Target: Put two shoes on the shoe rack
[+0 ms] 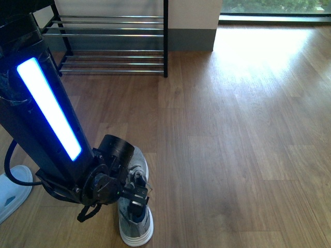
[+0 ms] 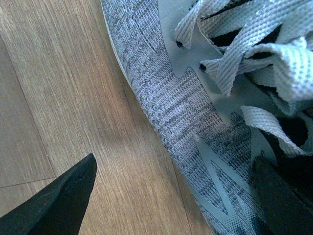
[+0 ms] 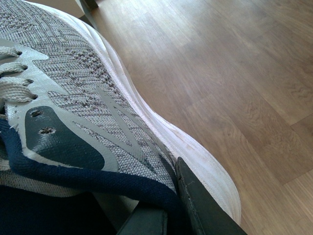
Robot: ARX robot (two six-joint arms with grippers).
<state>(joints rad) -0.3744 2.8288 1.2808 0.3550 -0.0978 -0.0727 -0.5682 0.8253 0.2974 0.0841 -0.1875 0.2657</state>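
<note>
Your left end effector (image 1: 137,199), spread, straddles one side wall of the sneaker (image 1: 139,223); its long axis runs near-far toward the shoe rack (image 1: 111,51). Right end effector (image 3: 171,215) seems to pinch the other sneaker (image 3: 83,73) by its collar.

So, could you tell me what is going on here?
The left gripper is down over one grey sneaker on the floor, jaws open astride its side wall. The right wrist view shows the other sneaker close up, a finger against its collar; whether it is gripped is unclear. The shoe rack shows no shoe on its visible bars.
</note>
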